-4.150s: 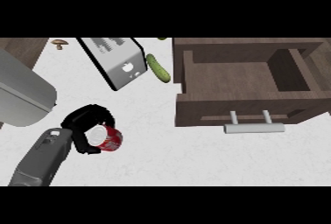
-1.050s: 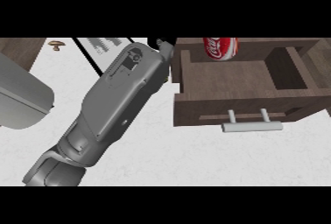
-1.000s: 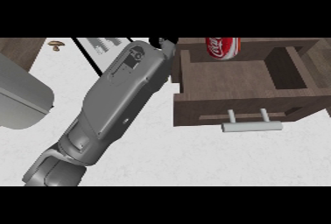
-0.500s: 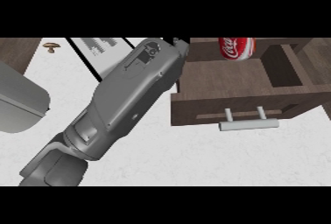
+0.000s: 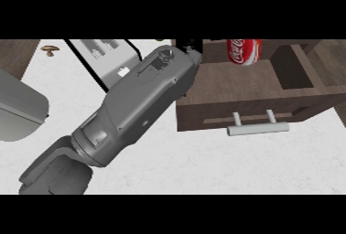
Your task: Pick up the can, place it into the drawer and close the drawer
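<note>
One view only, from the head, looking steeply down. Left forearm [image 5: 138, 112] stretched from seven o'clock toward twelve, across the white counter [image 5: 223, 164] to the back-left corner of the open drawer [image 5: 223, 93]. Left hand [image 5: 191, 44] barely visible at twelve o'clock, only a dark patch past the wrist; fingers impossible to read, so open or curled cannot be told. Can [image 5: 245, 50] red, up over the drawer's far part, not yet down in it, near one o'clock, just beside that hand; contact not discernible. Drawer handle [image 5: 255, 127] at four o'clock, pointing toward the robot. Right hand nowhere in sight. Likely the placing step, nearly done; next, probably, lowering the can in, clearing the hand from the drawer, then pushing the front inward by the handle.
</note>
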Robot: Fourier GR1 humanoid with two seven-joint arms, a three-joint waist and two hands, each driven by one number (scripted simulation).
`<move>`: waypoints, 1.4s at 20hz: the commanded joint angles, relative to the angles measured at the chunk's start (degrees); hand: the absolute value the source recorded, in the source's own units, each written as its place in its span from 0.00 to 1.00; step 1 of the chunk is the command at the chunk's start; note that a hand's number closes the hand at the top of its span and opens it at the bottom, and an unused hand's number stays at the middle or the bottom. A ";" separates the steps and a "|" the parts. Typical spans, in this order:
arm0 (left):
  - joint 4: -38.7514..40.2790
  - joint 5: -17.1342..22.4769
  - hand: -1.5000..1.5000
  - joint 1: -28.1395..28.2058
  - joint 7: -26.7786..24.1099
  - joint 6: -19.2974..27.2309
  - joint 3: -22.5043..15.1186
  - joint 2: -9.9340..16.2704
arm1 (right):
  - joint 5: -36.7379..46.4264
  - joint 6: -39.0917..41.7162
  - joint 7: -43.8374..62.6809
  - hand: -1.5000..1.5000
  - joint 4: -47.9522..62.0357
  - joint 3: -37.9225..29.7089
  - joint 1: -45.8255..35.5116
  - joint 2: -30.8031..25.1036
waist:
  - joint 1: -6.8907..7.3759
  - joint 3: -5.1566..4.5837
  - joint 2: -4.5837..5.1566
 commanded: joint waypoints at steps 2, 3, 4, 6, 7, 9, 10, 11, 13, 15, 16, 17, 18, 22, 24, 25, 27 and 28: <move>3.16 2.59 1.00 -1.91 -0.08 1.21 -4.46 0.00 | 1.07 0.63 -0.65 0.00 0.85 0.55 -0.73 -0.21 | -0.46 0.03 0.13; 3.09 3.42 0.00 -1.03 -1.28 1.23 -4.33 0.00 | 0.78 -0.79 0.49 0.00 -2.86 0.71 0.59 1.35 | -0.63 0.00 0.10; 3.29 4.11 0.00 -0.34 -2.74 2.92 -5.39 0.00 | 0.76 1.09 -0.25 0.00 0.08 1.06 -0.32 -0.07 | -1.43 0.05 0.38; 4.21 5.09 0.00 -1.31 -1.80 3.96 -6.07 0.00 | 2.49 0.98 -1.82 0.00 0.39 1.76 -1.09 1.10 | -1.08 0.05 0.35; 7.02 4.95 0.00 -2.80 -1.34 2.19 -4.44 0.00 | 0.48 -1.39 2.06 0.00 -1.27 1.26 -0.74 -0.04 | -0.73 -0.01 0.40; 4.91 6.52 0.00 -0.17 -3.62 4.65 -6.55 0.00 | 0.65 -1.42 1.18 0.00 -1.30 1.64 -1.31 0.82 | -1.16 0.01 0.39; 3.68 6.59 0.00 0.89 -3.26 7.71 -9.16 0.00 | -0.24 0.00 0.61 0.00 -1.20 0.76 -0.59 -0.13 | -1.52 0.03 0.21; 5.04 7.57 0.00 -0.98 -3.42 5.79 -7.26 0.00 | 0.22 -2.46 2.68 0.00 -1.56 0.87 -3.24 -1.95 | -1.12 -0.01 0.47; 5.00 8.21 0.00 -1.79 -2.96 6.56 -8.93 0.00 | -0.07 -2.80 2.41 0.00 1.06 0.41 -5.00 -2.95 | -1.36 0.03 0.57; 6.78 8.63 0.00 0.44 -7.21 3.20 -6.76 0.00 | -1.09 -0.84 1.32 0.00 0.79 -1.10 -2.44 -2.72 | -0.71 -0.01 0.38; 6.11 9.30 0.00 1.40 -7.79 4.74 -8.10 0.00 | 0.74 -0.92 0.35 0.00 0.15 -0.07 -2.73 -1.26 | -1.31 0.01 0.51; 6.94 9.33 0.00 -0.07 -5.73 4.76 -9.09 0.00 | 0.57 0.10 0.21 0.00 0.28 -0.09 -1.80 -1.17 | -1.29 0.03 0.40; 6.60 10.15 0.00 -0.88 -6.70 4.93 -8.20 0.00 | 2.15 -1.26 1.20 0.00 0.30 1.72 -3.35 -0.51 | -0.92 0.00 0.52; 4.69 12.68 0.00 1.88 -9.31 6.77 -9.75 0.00 | 1.23 0.25 -0.55 0.00 0.52 0.09 -4.41 -2.60 | -1.75 0.03 0.61; 4.74 12.38 0.00 0.72 -9.14 5.19 -8.79 0.00 | 8.13 1.53 -3.95 0.00 -5.12 -0.86 -3.81 -2.79 | -0.25 -0.05 0.29; 3.78 12.96 0.00 -0.11 -8.23 6.55 -9.85 0.00 | 11.05 3.00 -6.51 0.00 -4.68 -0.51 -4.76 -2.97 | -0.90 0.02 0.45; 3.68 13.58 0.00 0.90 -10.85 4.88 -8.20 0.00 | 13.93 4.38 -8.37 0.00 -5.99 -1.76 -3.94 -4.16 | -0.08 -0.02 0.24; 5.37 13.54 0.00 -0.56 -10.59 4.27 -7.87 0.00 | 15.77 5.00 -8.58 0.00 -6.37 0.88 -5.27 -3.97 | 0.25 -0.01 0.51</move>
